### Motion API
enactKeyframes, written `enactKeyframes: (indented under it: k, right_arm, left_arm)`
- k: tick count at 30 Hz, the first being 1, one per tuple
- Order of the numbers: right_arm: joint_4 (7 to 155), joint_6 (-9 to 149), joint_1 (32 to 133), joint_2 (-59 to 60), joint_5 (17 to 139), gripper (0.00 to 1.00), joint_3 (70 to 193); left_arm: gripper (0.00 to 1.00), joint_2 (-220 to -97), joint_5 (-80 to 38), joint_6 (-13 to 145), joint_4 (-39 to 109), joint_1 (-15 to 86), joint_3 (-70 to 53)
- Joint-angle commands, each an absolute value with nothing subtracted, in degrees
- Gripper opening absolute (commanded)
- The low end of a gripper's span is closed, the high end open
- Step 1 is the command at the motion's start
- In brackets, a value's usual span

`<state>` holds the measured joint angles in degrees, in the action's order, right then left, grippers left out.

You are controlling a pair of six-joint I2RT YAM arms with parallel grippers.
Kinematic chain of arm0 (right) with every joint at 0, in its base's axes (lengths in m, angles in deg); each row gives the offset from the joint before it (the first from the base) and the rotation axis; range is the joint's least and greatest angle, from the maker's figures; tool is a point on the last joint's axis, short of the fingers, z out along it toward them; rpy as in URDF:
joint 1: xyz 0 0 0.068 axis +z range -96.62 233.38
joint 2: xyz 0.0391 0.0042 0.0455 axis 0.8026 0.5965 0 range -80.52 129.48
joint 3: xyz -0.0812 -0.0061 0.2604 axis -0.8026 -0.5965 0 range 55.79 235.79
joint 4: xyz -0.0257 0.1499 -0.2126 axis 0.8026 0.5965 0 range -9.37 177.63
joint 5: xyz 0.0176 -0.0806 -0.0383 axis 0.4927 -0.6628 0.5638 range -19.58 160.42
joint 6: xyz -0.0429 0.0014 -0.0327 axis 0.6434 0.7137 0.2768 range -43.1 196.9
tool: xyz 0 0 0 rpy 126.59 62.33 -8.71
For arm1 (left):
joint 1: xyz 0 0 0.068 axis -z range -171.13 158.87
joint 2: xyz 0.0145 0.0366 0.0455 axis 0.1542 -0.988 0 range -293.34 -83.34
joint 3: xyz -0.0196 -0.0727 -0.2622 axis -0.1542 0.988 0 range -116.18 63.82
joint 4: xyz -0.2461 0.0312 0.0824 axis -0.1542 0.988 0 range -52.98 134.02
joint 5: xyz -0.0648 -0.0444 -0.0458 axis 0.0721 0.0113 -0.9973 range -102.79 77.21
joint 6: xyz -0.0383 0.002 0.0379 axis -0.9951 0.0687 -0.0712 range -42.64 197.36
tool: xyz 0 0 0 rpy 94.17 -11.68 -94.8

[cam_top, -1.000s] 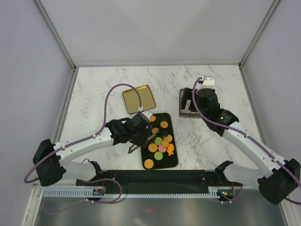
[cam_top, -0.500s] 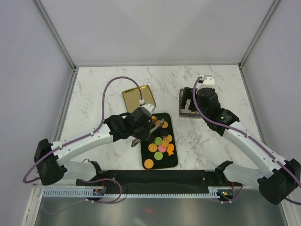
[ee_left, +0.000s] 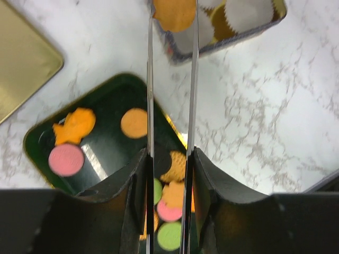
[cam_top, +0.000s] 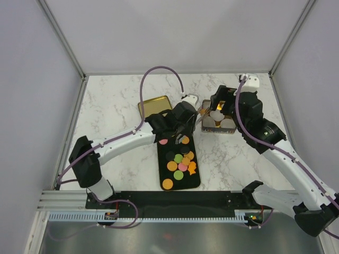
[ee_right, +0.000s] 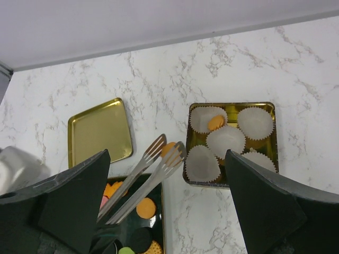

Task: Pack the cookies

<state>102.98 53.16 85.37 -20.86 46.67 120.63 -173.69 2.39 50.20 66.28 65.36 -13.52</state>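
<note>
**A:** Which step is shown?

**B:** The transfer of a single piece. The left tool (ee_left: pixel 168 153) is clenched on a pair of tongs (ee_left: pixel 150 79). The tongs' tips pinch an orange cookie (ee_left: pixel 175 13) at the edge of the tin (ee_right: pixel 231 104), on the side nearest the tray (ee_left: pixel 106 145). The cookie appears to sit at the tin's wall and not yet over a cup.

**A:** Where are the other cookies (cam_top: pixel 179 161)?

**B:** Most lie flat on the tray, just beside the tin. A packed cookie (ee_right: pixel 215 123) sits in one of the white paper cups (ee_right: pixel 226 141), and the cups that can be seen into look empty. The gold lid (ee_right: pixel 99 132) lies on the table (ee_right: pixel 159 69), to the left of the tin.

**A:** And the right tool (ee_right: pixel 165 159)?

**B:** It is released, with its jaws wide apart. It hangs above the tin and grasps nothing.

**A:** What does the next move call for?

**B:** Probably the tips must travel further in over an empty cup and then come down. The squeeze on the tongs is then eased so the cookie drops flat. The cups look thin and pleated, so a tip that catches one could push it out of place. With one piece in and many on the tray, packing is judged to be at an early stage.
</note>
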Motion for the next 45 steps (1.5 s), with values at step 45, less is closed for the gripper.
enactKeyframes:
  k: [45]
  right_arm:
    - [111.39, 53.79, 85.20, -29.02, 38.33, 0.98, 126.10]
  left_arm:
    - [0.47, -211.31, -2.07, 57.05, 44.05, 63.63, -42.88]
